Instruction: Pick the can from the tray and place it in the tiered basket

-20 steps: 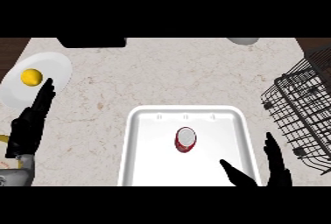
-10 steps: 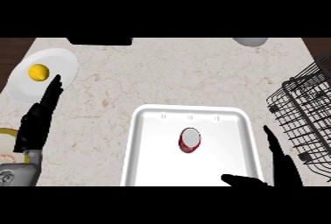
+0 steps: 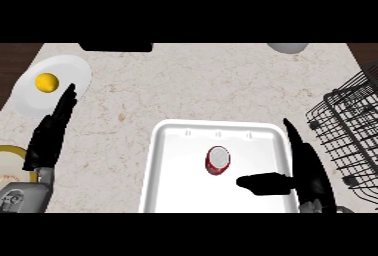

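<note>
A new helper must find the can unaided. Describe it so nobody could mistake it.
Find the white rectangular tray near the counter's front edge. The small dark-red can with a pale top stands near its middle, the only thing on it, just left of the black right hand.

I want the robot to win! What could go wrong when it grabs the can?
The can stands upright on the smooth white tray, so the right hand, whose thumb points at it, might tip it over. The wire tiered basket is off to the right, so the can could bump its rim during the carry.
</note>
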You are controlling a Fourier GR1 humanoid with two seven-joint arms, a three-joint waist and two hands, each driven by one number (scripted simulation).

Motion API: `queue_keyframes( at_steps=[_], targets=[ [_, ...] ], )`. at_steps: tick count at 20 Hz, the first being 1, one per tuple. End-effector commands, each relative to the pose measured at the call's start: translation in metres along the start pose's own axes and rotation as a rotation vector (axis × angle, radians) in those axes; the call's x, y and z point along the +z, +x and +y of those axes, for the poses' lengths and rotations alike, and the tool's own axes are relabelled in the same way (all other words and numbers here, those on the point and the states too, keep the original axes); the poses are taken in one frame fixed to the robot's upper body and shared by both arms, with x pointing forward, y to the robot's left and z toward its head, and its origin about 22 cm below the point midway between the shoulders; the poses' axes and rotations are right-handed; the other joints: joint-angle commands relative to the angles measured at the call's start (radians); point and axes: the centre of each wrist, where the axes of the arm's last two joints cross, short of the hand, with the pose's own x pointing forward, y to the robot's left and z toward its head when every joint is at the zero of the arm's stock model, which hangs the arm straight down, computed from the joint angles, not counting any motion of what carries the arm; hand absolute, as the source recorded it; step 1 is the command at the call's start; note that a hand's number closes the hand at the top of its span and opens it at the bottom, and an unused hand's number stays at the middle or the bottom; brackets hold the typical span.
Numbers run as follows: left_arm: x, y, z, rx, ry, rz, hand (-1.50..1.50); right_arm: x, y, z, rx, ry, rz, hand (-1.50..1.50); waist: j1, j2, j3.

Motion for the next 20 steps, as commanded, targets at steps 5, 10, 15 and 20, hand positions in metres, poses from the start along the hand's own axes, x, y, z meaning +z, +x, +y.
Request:
queue_keyframes(
  at_steps=[5,10,15,20],
  targets=[
    [-0.007,0.006,0.002,0.001,0.014,-0.008,0.00,-0.012,0.030,0.031,0.129,0.078,0.245,-1.50,-0.009,-0.004,0.001],
    [-0.004,-0.012,0.007,-0.016,0.033,0.021,0.00,-0.009,0.031,0.053,0.159,0.078,0.258,-1.50,-0.024,-0.005,0.002],
    [-0.001,-0.010,0.005,-0.019,0.027,0.036,0.00,-0.001,0.036,0.063,0.222,0.057,0.234,-1.50,-0.032,-0.008,0.003],
    [0.008,-0.018,0.008,0.007,0.030,0.018,0.00,0.000,0.040,0.073,0.264,0.017,0.243,-1.50,-0.026,-0.008,0.002]
  ],
)
